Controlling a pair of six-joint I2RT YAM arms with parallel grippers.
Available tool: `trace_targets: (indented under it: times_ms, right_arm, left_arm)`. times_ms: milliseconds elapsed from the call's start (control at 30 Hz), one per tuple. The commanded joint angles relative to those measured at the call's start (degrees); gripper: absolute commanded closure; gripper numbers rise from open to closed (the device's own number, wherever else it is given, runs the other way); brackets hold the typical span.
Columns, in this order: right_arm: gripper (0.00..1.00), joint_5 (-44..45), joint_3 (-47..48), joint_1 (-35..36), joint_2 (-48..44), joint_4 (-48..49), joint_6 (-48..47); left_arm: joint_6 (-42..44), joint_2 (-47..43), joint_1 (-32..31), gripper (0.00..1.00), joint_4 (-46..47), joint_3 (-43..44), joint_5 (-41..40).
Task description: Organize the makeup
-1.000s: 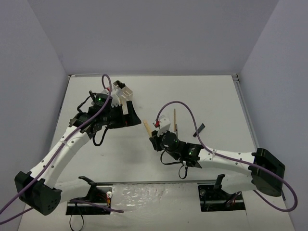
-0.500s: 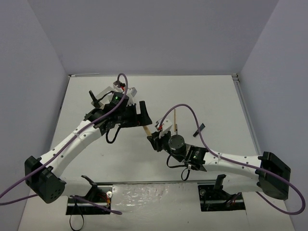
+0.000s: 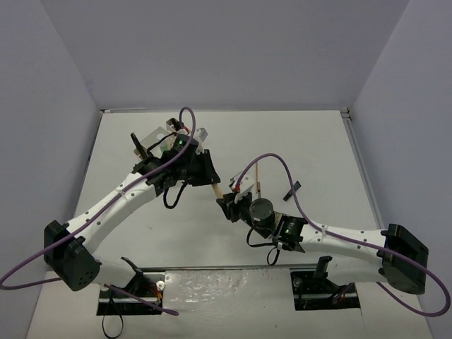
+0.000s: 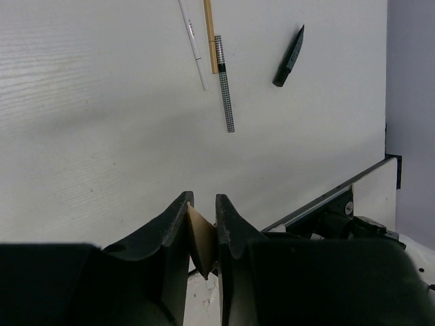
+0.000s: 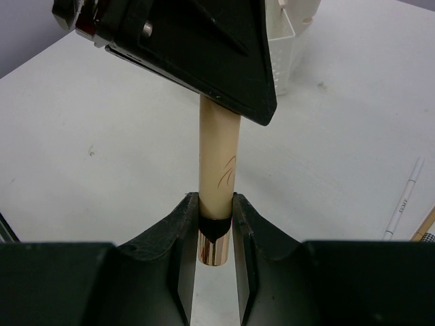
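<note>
Firmly, tan stick point(image 5: 219, 156) bridging left tool point(image 4: 202, 205), right tool point(image 5: 216, 201) — both clamped

White slotted box point(image 5: 297, 37) on a pale tabletop point(image 3: 318, 141).
The box stands just behind the left end effector point(image 4: 203, 210), which partly hides it; plain grey walls point(image 3: 212, 49) close in the tabletop beyond and to both sides.

My left gripper point(image 4: 204, 202) and right gripper point(image 5: 215, 200) meet tip to tip, both arms reaching inward. Both jaws pinched on one tan stick point(image 5: 219, 153), opposite ends.
</note>
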Motion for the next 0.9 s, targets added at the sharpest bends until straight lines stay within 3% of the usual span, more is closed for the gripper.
trace_targets:
  times_ms: [0,100,233,400,600,867]
  right_arm:
    - [0.94,2.14,0.76,0.35,-1.92,4.40,-0.88]
    - [0.76,2.88,1.58,0.35,-1.91,2.59,-0.48]
    - [0.37,5.03,3.41,0.35,-2.43,-0.84,0.51]
    - [0.09,11.11,4.91,0.25,-4.55,-7.65,3.06]
    - [0.03,18.32,6.06,-0.99,-6.91,-18.98,8.00]
    - [0.02,17.17,3.20,-5.36,-12.00,-24.18,12.15]
  left_arm:
    - [-0.43,-1.29,-0.54,0.99,3.23,3.76,-0.86]
    - [0.03,-1.38,-0.54,1.00,3.49,4.03,-2.13]
    - [2.23,-1.38,-0.46,1.00,4.85,4.68,-5.20]
    - [11.03,-0.22,0.97,1.00,6.44,8.31,-15.55]
    - [18.69,1.82,7.34,1.00,14.89,11.41,-21.73]
    - [25.77,11.94,15.95,1.00,24.16,19.36,-23.15]
